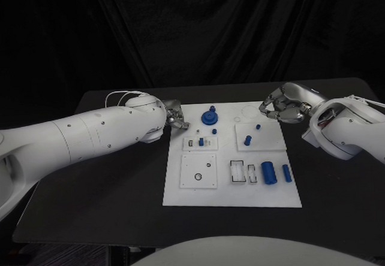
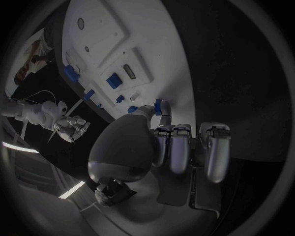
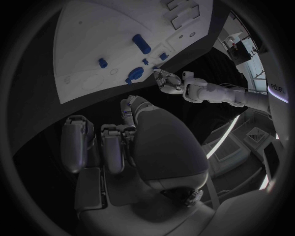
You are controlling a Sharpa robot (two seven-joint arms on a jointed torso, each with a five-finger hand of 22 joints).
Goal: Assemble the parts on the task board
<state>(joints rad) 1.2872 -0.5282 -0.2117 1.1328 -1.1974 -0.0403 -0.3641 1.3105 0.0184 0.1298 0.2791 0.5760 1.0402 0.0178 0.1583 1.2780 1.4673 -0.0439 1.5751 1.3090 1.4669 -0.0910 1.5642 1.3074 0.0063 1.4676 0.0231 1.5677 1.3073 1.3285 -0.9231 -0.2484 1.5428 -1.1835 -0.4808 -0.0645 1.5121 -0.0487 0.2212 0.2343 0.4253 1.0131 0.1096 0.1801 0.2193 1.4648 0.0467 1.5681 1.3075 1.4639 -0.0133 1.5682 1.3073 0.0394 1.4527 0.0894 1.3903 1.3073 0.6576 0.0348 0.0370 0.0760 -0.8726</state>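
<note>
The white task board [image 1: 235, 194] lies in the middle of the black table. On it are a round blue part with a knob [image 1: 209, 116] at the far end, small blue pegs [image 1: 247, 140], a thick blue cylinder [image 1: 268, 171] and a thinner one [image 1: 286, 173]. My left hand [image 1: 174, 120] hovers at the board's far left edge, just beside the round part, fingers curled in with a small blue part in them [image 2: 178, 147]. At the board's far right corner my right hand [image 1: 284, 108] is also curled in and holds nothing [image 3: 117, 145].
The board [image 2: 141, 44] has raised white blocks with holes [image 1: 199, 171] and rectangular slots [image 1: 238, 171]. Black table [image 1: 101, 192] stretches bare to both sides of the board. A dark curtain hangs behind the table.
</note>
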